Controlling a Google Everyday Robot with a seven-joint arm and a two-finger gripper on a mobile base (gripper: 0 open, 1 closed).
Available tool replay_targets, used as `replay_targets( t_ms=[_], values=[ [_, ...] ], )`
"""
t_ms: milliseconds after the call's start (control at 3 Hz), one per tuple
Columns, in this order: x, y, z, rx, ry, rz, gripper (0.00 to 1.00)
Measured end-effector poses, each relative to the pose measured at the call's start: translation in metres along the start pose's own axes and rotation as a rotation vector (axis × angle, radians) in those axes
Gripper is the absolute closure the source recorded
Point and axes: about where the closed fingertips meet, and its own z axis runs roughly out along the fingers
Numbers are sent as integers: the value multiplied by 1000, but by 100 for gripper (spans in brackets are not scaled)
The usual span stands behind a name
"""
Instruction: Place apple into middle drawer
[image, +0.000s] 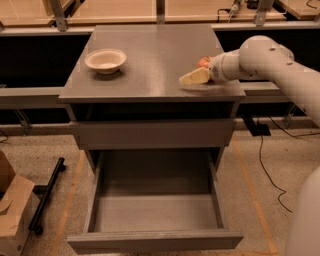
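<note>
The apple (203, 62), small and red-orange, is at the right side of the grey cabinet top (150, 55), mostly hidden behind my gripper. My gripper (194, 77) reaches in from the right on a white arm and sits low over the top, right against the apple. The middle drawer (155, 212) is pulled out wide open below, with a bare grey floor. It lies well below and to the front of the gripper.
A cream bowl (105, 60) stands at the left of the cabinet top. A shut plain grey drawer front (152, 134) sits above the open drawer. A cardboard box (12, 210) and a black bar (47, 195) lie on the floor at the left. Cables (267, 165) run at the right.
</note>
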Motion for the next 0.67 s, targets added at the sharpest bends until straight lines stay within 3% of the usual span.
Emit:
replay_targets(
  t_ms=[333,667],
  values=[
    [-7,0,17,-3,-29,6,18],
    [-11,0,15,6,-47,-6,42]
  ],
)
